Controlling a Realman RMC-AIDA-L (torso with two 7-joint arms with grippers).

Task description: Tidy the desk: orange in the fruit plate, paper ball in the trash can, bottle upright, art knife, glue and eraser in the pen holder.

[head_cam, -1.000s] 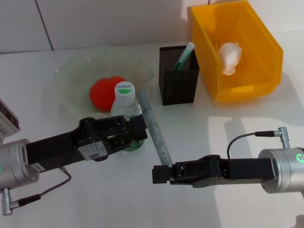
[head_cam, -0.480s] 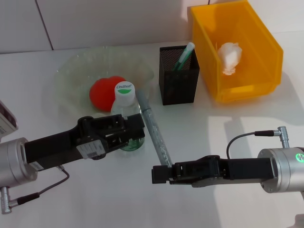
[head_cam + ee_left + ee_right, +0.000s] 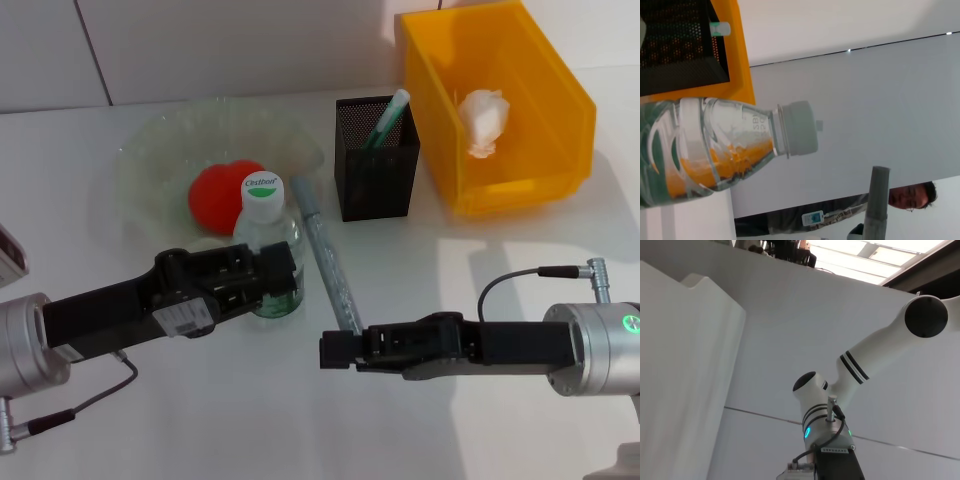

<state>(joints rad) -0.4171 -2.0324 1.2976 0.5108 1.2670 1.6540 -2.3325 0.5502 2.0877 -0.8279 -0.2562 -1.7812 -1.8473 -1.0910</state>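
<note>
Three placed: orange (image 3: 222, 196) in fruit plate (image 3: 150, 150); paper ball (image 3: 483, 120) in trash can (image 3: 560, 95); bottle (image 3: 266, 245) upright.
Left gripper (image 3: 285, 283): at bottle; fingers partly open.
Right gripper (image 3: 330, 350): clamped on art knife (image 3: 328, 264), not yet in pen holder (image 3: 375, 172).

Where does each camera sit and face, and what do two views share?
Head view: on the head, looking down at the desk; left pincer at the bottle, right pincer by the art knife.
Left wrist view: close on the bottle, pen holder and trash can behind; a person at the bottom right.
Right wrist view: faces up at walls; white arm.
Shared: the bottle.
</note>
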